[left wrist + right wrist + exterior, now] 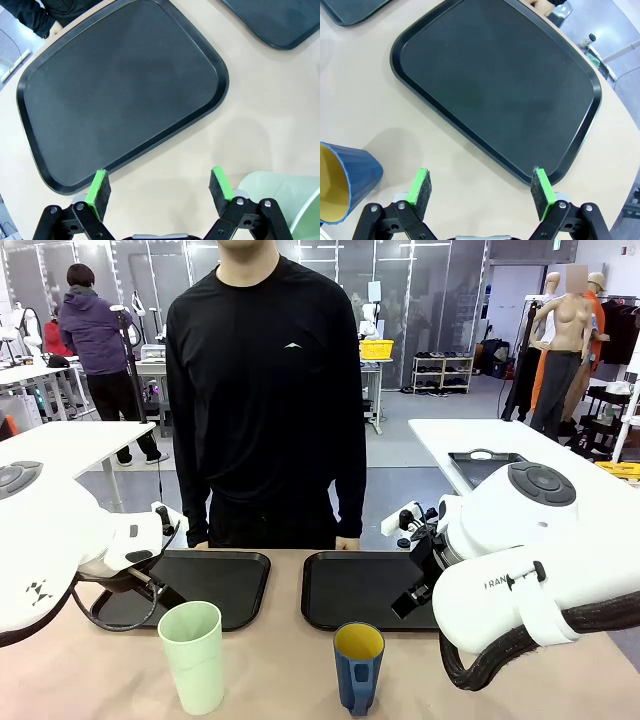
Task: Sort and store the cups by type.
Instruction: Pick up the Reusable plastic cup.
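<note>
A tall pale mint-green tumbler [194, 654] stands on the table at front left, in front of the left black tray [215, 585]. In the left wrist view the tumbler [290, 200] sits at the lower right, beside my open left gripper [160, 187], which hovers over the bare table by that tray's [120, 85] near edge. A dark blue mug [358, 664] with a yellow inside stands at front centre. In the right wrist view the mug [345, 180] lies at the lower left of my open right gripper [482, 192], above the right tray's [500, 90] edge.
A person in a black top [265, 390] stands at the far side of the table, hands near its edge. The two trays [350, 590] lie side by side with a gap between them. Both white arms flank the cups.
</note>
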You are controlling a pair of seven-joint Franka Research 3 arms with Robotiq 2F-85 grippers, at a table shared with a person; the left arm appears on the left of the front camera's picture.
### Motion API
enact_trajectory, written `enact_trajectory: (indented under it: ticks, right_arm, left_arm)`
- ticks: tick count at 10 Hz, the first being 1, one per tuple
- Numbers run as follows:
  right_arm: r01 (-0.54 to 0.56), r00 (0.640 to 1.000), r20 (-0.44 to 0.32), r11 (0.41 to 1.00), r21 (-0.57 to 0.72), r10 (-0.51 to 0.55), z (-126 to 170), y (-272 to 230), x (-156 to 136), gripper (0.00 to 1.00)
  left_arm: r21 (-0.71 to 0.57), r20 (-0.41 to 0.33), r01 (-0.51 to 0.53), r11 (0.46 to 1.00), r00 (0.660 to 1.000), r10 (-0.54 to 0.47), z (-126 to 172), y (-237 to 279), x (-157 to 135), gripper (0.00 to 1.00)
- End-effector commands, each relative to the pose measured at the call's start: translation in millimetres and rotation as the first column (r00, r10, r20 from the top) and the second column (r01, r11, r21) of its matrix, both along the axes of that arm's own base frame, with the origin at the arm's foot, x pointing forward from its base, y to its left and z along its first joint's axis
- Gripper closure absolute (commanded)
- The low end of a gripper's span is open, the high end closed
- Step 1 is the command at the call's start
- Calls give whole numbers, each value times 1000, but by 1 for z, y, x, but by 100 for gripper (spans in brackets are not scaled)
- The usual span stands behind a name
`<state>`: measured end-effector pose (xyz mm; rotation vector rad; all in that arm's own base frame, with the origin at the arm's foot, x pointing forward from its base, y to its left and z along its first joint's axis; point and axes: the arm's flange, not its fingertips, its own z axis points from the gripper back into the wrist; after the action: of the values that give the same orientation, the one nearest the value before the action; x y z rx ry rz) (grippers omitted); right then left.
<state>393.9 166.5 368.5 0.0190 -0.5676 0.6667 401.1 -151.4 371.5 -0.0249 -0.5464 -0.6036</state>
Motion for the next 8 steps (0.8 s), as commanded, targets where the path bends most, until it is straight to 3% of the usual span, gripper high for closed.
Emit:
enact_trajectory:
  ticks: [1, 8]
  right_arm:
    - [0, 1000, 3, 1000, 4, 0, 3, 1, -1, 0]
    - [0, 1000, 3, 1000, 4, 0, 3, 1, -1, 0]
  left_arm:
    - [-1, 0, -1, 1000, 1000, 1, 0, 0, 0, 0]
    - [-1, 0, -1, 1000, 1000, 1, 0, 0, 0, 0]
